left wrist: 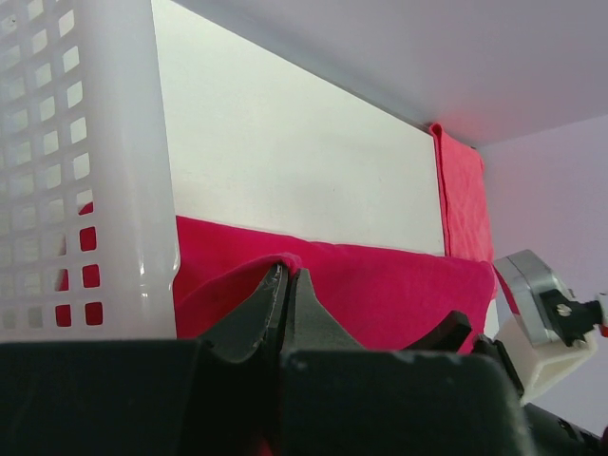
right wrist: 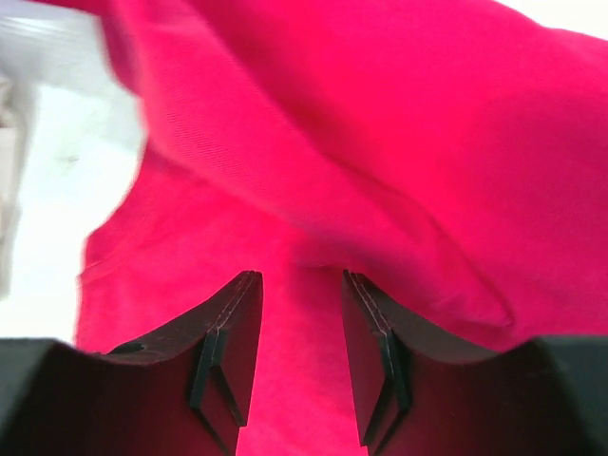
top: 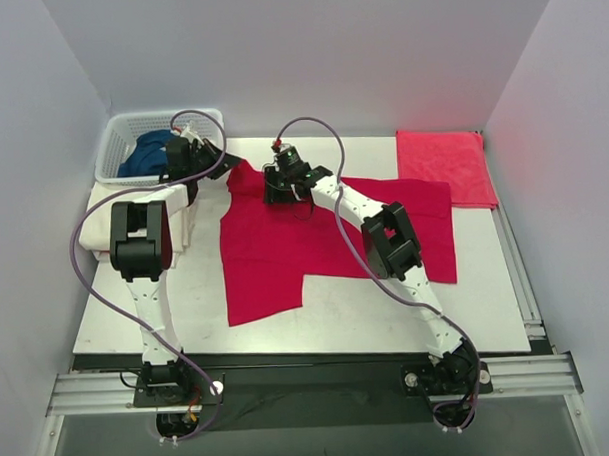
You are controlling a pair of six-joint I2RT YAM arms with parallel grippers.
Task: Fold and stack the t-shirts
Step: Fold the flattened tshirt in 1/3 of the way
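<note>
Large red t-shirt (top: 286, 259): lies spread mostly flat across the middle of the tabletop (top: 388, 325), reaching from beside the basket (top: 116, 134) at the far left well into the right half. Rises at its far-left corner into a small peak of cloth. Left fingers (left wrist: 285, 285): pressed together on that peak, a fold of red cloth pinched at the tips, just beside the basket wall. Right fingers (right wrist: 242, 313): stand apart with a moderate gap, tips pointing down at the red cloth along the shirt's far edge, a little right of the pinched corner. Clamp nothing; cannot tell whether the tips touch the cloth. Folded red t-shirt (top: 442, 163): sits flat at the far-right corner of the tabletop, its near edge meeting the spread shirt. Blue t-shirt (top: 147, 153): lies bunched inside the white lattice basket at the far-left corner. Cream-white t-shirt (top: 189, 227): shows only as a pale folded block on the left side of the tabletop, near the basket, mostly hidden beneath the left arm (top: 145, 239). Right arm (top: 390, 240): stretches from the near edge diagonally over the spread red shirt.
</note>
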